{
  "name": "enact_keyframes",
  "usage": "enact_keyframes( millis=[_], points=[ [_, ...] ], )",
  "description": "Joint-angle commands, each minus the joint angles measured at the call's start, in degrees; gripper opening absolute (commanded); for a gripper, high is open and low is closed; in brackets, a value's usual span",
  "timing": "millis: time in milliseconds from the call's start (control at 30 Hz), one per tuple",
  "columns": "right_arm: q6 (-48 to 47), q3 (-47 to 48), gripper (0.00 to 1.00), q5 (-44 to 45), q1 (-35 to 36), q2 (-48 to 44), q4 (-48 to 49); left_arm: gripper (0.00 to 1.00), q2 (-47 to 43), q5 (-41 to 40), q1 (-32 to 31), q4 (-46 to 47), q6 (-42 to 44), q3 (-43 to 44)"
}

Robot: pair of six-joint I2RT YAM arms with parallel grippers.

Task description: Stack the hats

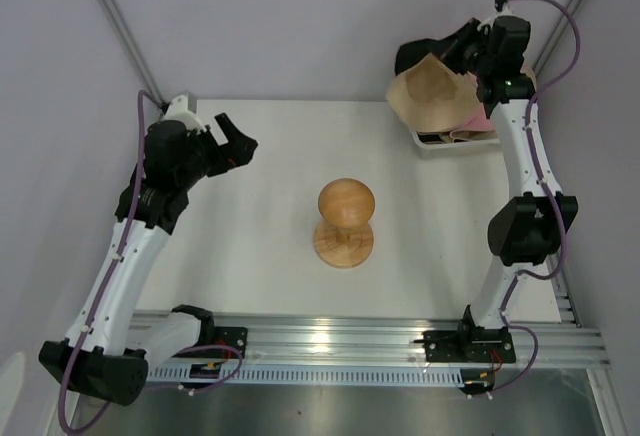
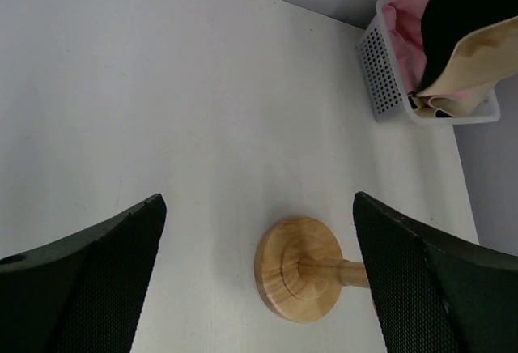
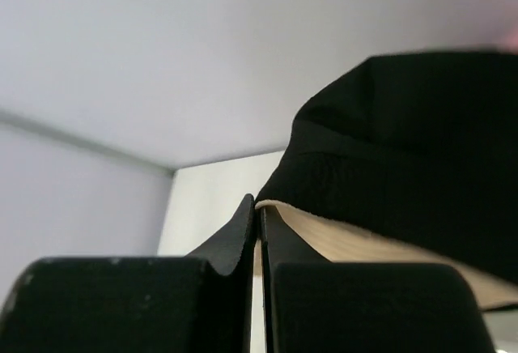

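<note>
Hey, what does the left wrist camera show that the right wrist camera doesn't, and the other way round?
Only the left wrist view: the wooden stand, the white mesh basket with a pink hat inside, and the open left gripper. Only the right wrist view: the right gripper shut on the brim of the black-and-beige hat. Both: that black-and-beige hat.

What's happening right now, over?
Left gripper open, hovering. Right gripper shut on black-and-beige hat, over white basket. Wooden stand mid-table, nothing on it.
</note>
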Motion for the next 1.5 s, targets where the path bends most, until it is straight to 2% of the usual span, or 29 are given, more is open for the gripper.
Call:
enact_keyframes(
  millis=[0,100,133,233,367,433,567,767,900,967,1100,1200,1300,1367,1400,1433,1467],
  points=[
    [-5.31,7.48,0.00,-9.98,4.95,-6.46,-0.92,1.00,4.34,5.97,0.76,4.04,-4.35,4.03],
    [-4.25,8.63,0.00,-16.31,7.76,-7.16,0.58,0.99,6.29,12.04,0.76,9.74,-5.06,5.27],
    [-3.99,9.16,0.00,-18.76,8.55,-7.34,0.76,0.99,7.08,16.94,0.85,11.94,-4.62,5.27],
    [-3.98,9.86,0.00,-23.77,12.06,-7.43,1.29,1.00,7.96,24.42,0.85,19.24,-2.69,5.36],
    [-6.97,11.09,0.00,-25.20,18.91,-7.60,-0.72,0.99,7.70,30.60,0.85,25.22,0.83,3.52],
    [-7.06,11.01,0.00,-26.07,20.50,-7.51,-0.82,0.99,6.39,31.66,0.85,27.94,1.62,2.20],
    [-5.74,10.92,0.00,-29.76,22.62,-6.90,0.32,1.00,3.41,26.06,0.85,26.73,3.28,-1.93],
    [-9.78,10.04,0.00,-32.23,26.83,-7.69,-2.31,0.99,-0.65,30.53,0.94,29.45,13.30,-6.85],
    [-8.82,9.87,0.00,-34.68,28.95,-7.16,-1.35,1.00,0.40,25.60,1.90,28.22,14.63,-6.42],
    [-8.56,9.69,0.00,-35.48,30.17,-6.81,-0.56,1.00,1.19,26.65,3.39,29.01,13.67,-7.64],
    [-8.03,9.86,0.00,-37.32,31.58,-4.70,0.23,0.99,1.20,30.78,6.38,39.78,10.59,-12.57],
    [-7.33,9.95,0.00,-38.47,31.67,-3.74,1.11,1.00,1.98,33.42,9.10,44.12,8.75,-14.51],
    [-7.76,9.51,0.00,-38.73,31.85,-3.73,1.03,0.99,4.09,40.43,11.74,48.77,6.29,-14.42],
    [-8.03,9.08,0.00,-39.00,31.76,-3.65,1.37,0.87,5.41,47.27,11.75,52.64,4.35,-13.28],
    [-7.94,8.55,0.00,-39.26,31.85,-3.65,1.64,0.76,6.89,49.49,11.75,54.05,3.56,-12.93],
    [-7.77,8.37,0.00,-39.35,31.94,-3.56,1.90,0.59,7.69,51.42,11.75,55.80,0.77,-12.66],
    [-7.42,8.02,0.00,-39.52,31.94,-3.38,2.43,0.53,8.40,53.88,11.75,59.47,-0.82,-12.57]
  ],
)
